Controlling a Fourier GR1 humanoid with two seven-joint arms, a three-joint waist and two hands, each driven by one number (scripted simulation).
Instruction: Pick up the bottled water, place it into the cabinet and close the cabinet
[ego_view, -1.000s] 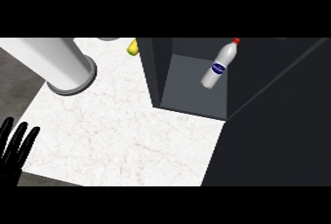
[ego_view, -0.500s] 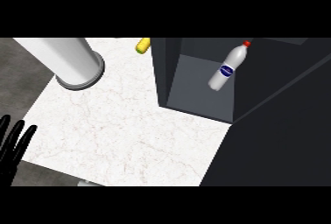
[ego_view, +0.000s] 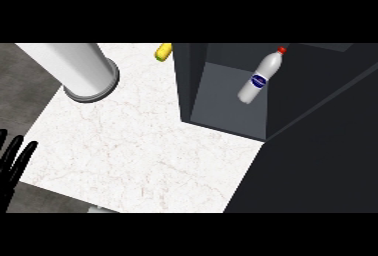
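A water bottle (ego_view: 261, 76) with a red cap and blue label stands inside the dark cabinet (ego_view: 221, 107), toward its upper right. The cabinet's front is uncovered, and a large dark panel (ego_view: 325, 160) fills the lower right of the view. My left hand (ego_view: 13, 162) shows at the left edge with straight fingers pointing up, resting far from the bottle. No right hand shows.
A white cylinder (ego_view: 83, 71) stands on the marbled white counter (ego_view: 140, 155) at the upper left. A yellow object (ego_view: 163, 51) lies at the counter's far edge beside the cabinet. Grey floor borders the counter on the left.
The whole scene has shifted right and turned slightly clockwise in the view. My left hand sits nearer the left edge and slightly higher. The bottle stays in the cabinet.
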